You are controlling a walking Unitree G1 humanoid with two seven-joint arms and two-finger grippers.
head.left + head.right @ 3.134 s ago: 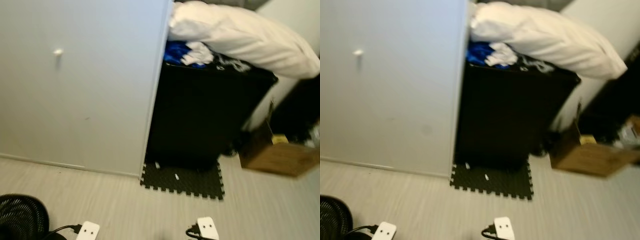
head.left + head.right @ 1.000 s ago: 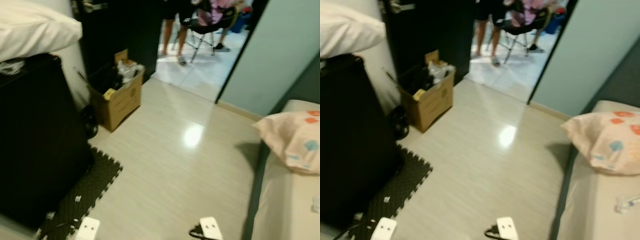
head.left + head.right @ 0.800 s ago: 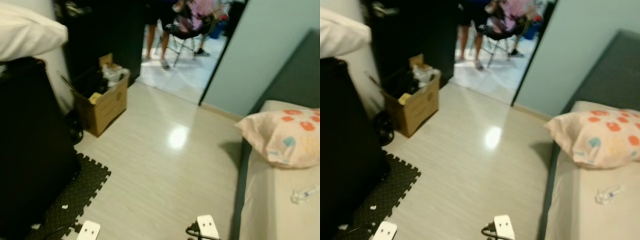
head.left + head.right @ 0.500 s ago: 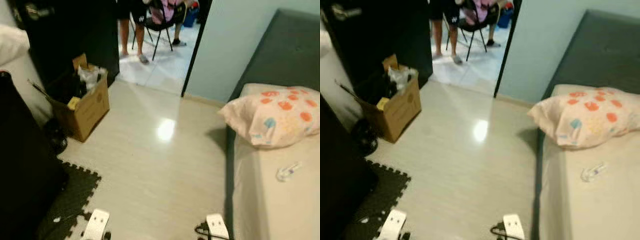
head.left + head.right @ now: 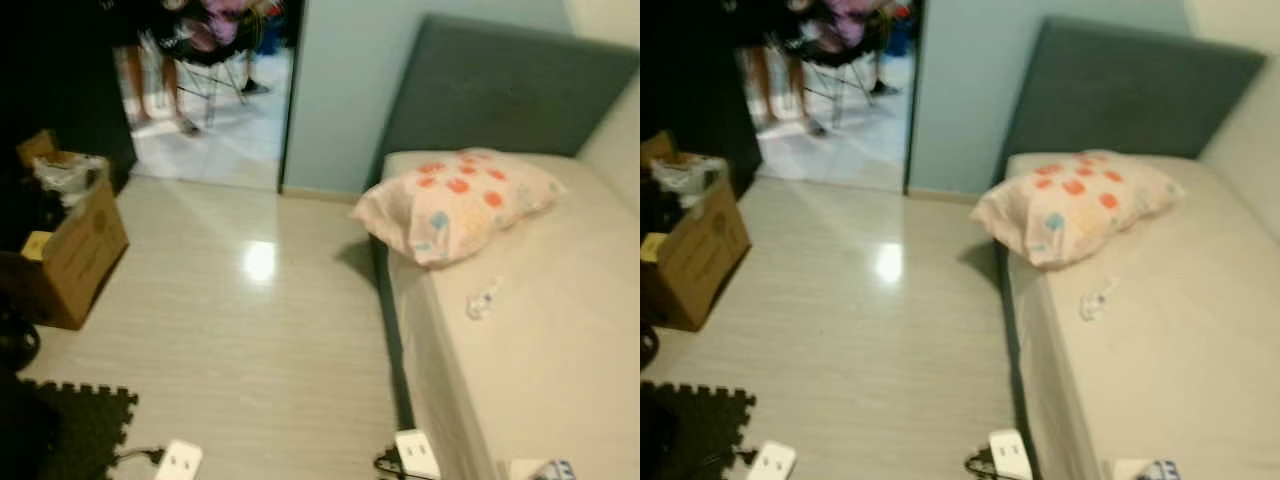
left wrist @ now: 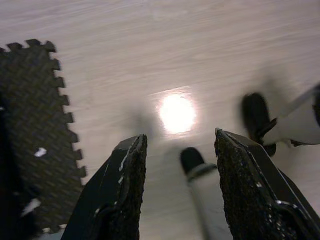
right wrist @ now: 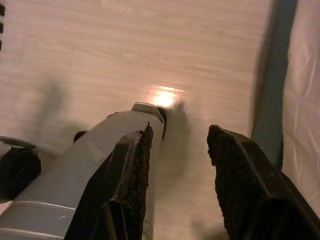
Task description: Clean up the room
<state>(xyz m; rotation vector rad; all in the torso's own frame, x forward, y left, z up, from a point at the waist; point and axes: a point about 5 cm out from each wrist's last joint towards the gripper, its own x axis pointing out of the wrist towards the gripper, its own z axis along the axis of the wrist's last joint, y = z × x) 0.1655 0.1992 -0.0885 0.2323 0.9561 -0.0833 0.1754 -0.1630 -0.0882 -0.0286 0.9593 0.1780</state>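
Now, view: swung right from the wardrobe and black cabinet of three seconds ago, across the doorway, onto the bed (image 5: 540,340); camera turn, not things moving.
Bed: beige sheet, grey headboard (image 5: 500,90), filling the right half of the head views.
Pillow: spotted pillow (image 5: 455,200) lying near the headboard, overhanging the mattress edge toward the floor.
Clutter on bed: small pale item (image 5: 483,300) just below the pillow, too small to identify; another white-and-blue scrap (image 5: 540,470) at the bottom edge.
Floor side: cardboard box (image 5: 70,250) of odds and ends by the dark door, foam mat (image 5: 70,430) at the lower left, a person's legs beside a chair beyond the doorway.
Left gripper (image 6: 180,190): hanging low over the wood floor near the mat, fingers spread, nothing between them.
Right gripper (image 7: 177,170): hanging by the bed's edge, fingers apart, empty.
Meaning for task: search phase, probably; bed litter newly in sight and a likely first pickup, nothing grasped yet.
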